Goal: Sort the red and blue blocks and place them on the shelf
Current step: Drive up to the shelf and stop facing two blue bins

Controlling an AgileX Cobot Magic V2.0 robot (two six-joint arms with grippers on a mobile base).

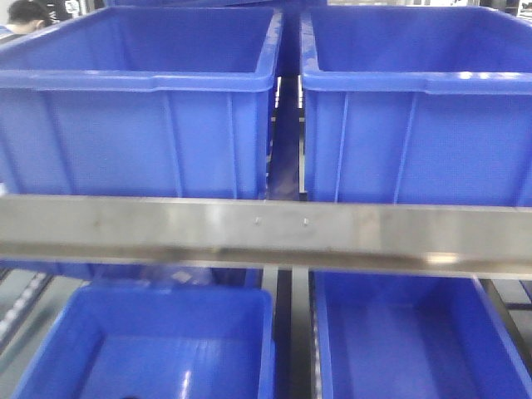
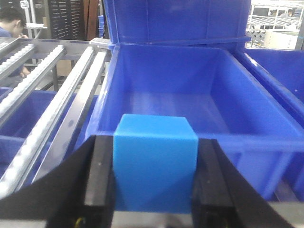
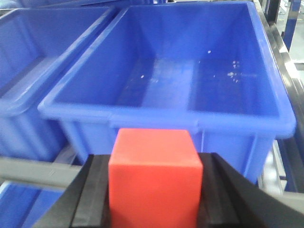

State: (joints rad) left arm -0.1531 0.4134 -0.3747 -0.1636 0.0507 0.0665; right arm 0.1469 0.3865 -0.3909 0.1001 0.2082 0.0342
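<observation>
The blue block (image 2: 156, 164) is clamped between the black fingers of my left gripper (image 2: 155, 178), just short of the near rim of a blue bin (image 2: 190, 102) on the shelf. In the right wrist view the red block (image 3: 155, 178) is held the same way by my right gripper (image 3: 156, 190), in front of another blue bin (image 3: 190, 71). The shelf's steel front rail (image 1: 266, 235) with two small screws crosses the front view. Neither gripper nor block shows in the front view.
Two big blue bins (image 1: 137, 108) (image 1: 416, 116) stand side by side above the rail, two more (image 1: 150, 345) (image 1: 416, 337) below it. Roller tracks (image 2: 47, 90) run left of the left bin. A person (image 2: 12, 23) sits at far left.
</observation>
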